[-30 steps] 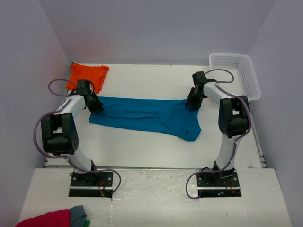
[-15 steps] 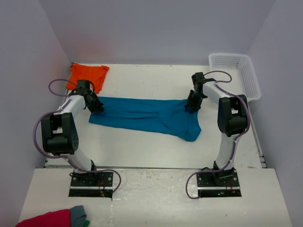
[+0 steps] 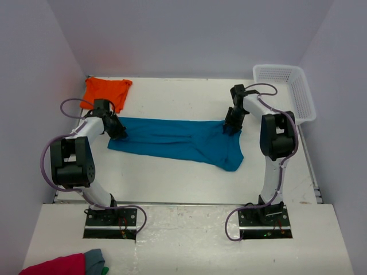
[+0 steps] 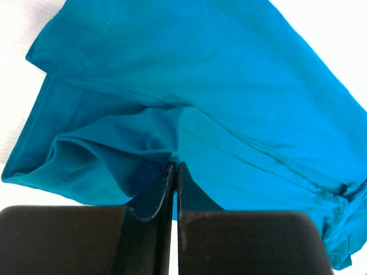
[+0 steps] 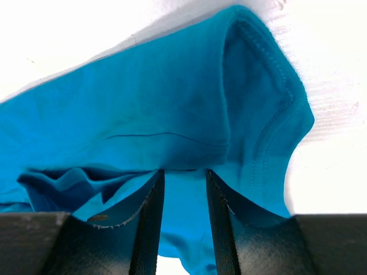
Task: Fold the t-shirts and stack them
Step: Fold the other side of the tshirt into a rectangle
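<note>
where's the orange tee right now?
Top view: the orange t-shirt lies in the far-left corner of the table, just beyond the left gripper, which pinches the teal t-shirt at its left end.

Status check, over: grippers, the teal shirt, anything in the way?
Left gripper shut on teal t-shirt. Right gripper astride its other end, jaws apart, grip unclear. Orange t-shirt lies apart, back left. Nothing blocking.

Robot lab, plain-walled booth (image 3: 189, 40), white table (image 3: 172, 183) w/ basket (image 3: 285, 86)
</note>
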### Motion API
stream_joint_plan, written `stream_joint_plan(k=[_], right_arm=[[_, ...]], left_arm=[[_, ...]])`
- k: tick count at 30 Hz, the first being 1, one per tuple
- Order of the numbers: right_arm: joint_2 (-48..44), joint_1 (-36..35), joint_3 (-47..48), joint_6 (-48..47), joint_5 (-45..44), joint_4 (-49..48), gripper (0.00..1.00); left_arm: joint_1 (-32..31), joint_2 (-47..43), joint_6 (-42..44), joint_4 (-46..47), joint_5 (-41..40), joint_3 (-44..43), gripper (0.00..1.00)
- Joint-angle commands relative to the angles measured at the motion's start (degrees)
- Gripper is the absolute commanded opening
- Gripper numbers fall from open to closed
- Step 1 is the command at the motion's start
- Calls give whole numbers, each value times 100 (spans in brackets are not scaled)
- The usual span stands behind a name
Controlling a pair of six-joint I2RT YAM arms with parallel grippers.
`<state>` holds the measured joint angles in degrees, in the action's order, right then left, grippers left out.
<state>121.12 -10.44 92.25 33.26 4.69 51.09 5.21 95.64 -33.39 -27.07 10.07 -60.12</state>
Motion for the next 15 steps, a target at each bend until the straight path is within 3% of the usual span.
stream_joint_plan(k=[1,9,15], right_arm=[[122,15,416,-126,129,322,37],[237,15,558,-144,182,516,30],[508,7,960,-197,296,1016,39]], left_arm=[[-20,-159,34,176,162,9,0],[-20,-151,16,228,303,9,0],[-12,-264,-19,351,347,149,0]])
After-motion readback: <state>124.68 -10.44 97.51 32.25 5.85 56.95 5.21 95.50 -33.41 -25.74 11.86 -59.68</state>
